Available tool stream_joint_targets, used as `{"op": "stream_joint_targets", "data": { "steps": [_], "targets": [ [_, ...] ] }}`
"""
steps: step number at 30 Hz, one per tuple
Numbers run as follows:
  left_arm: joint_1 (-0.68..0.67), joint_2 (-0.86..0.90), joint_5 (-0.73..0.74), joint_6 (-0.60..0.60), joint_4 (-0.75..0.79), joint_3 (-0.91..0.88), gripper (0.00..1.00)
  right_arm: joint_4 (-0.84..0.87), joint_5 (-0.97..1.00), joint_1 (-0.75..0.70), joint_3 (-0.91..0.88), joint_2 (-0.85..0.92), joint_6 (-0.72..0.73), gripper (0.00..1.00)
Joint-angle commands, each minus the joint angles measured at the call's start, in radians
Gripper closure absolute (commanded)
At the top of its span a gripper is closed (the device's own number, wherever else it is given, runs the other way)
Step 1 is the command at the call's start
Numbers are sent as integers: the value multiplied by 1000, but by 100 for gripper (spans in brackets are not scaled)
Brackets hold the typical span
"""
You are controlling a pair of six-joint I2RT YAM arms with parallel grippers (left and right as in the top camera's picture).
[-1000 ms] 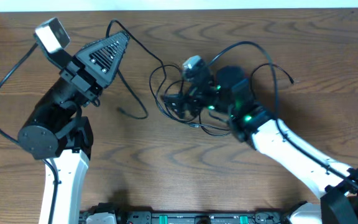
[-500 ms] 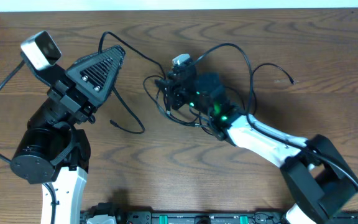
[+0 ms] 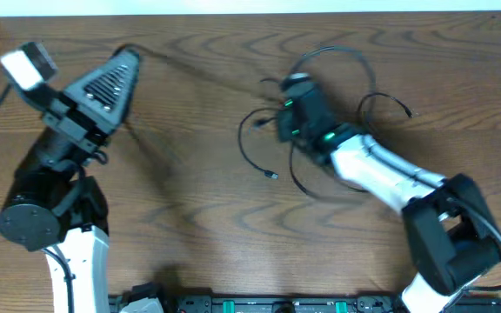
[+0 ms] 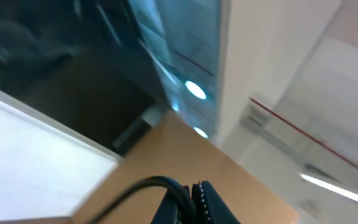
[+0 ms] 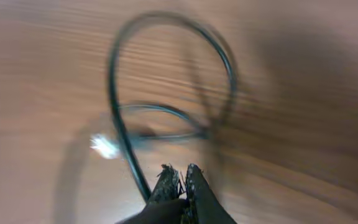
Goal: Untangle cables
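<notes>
Looping cables [image 5: 112, 93] around right claw [image 5: 180, 178] on table [image 5: 36, 68]

- Overhead: even, soft light; motion blur streaks just beside the left hand [image 3: 129, 59].
- Left wrist: smeared, ceiling lamps [image 4: 196, 90] glaring above the hand.
- Right wrist: blurred; cable [image 5: 112, 93] ahead of the right hand [image 5: 179, 169] shadows the counter [image 5: 42, 62].

The white-and-black left arm [image 3: 76, 252] rears up, its black wedge-shaped left gripper [image 3: 130, 57] tilted skyward with fingers [image 4: 202, 198] pressed together on a thin black cable [image 4: 138, 185], while the right arm [image 3: 381, 169] stretches low, its right gripper [image 5: 181, 177] clamped too, apparently pinching a looping black cable [image 5: 118, 124].
</notes>
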Motion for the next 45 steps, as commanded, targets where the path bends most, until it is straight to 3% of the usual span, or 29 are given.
{"op": "stream_joint_targets", "data": {
  "steps": [1,4,11,17,22,27,31,36,41,45],
  "targets": [
    [84,-11,22,50,-21,23,92,-72,125,-180,-19,19,-58,99],
    [105,14,76,162,-175,23,92,-94,125,-291,-19,17,-90,99],
    [225,102,51,553,-575,23,92,-124,90,-524,-19,-16,-95,99],
    [308,162,51,656,-654,23,92,-117,26,-618,-16,-29,-154,99],
    [301,201,52,783,-886,23,92,-129,-121,-628,-14,-64,-178,99],
    [201,224,51,901,-1047,22,92,-93,-649,-606,-14,-200,-252,99],
    [72,225,43,951,-1049,22,92,-63,-879,-539,-14,-318,-252,99],
    [-127,225,-21,1079,-1088,22,92,-95,-854,-379,-14,-387,-322,99],
    [-313,225,-125,1288,-1202,22,87,-156,-631,-242,-14,-371,-322,99],
    [-402,225,-203,1305,-1266,22,83,-181,-481,-175,-15,-357,-330,99]
  ]
}}
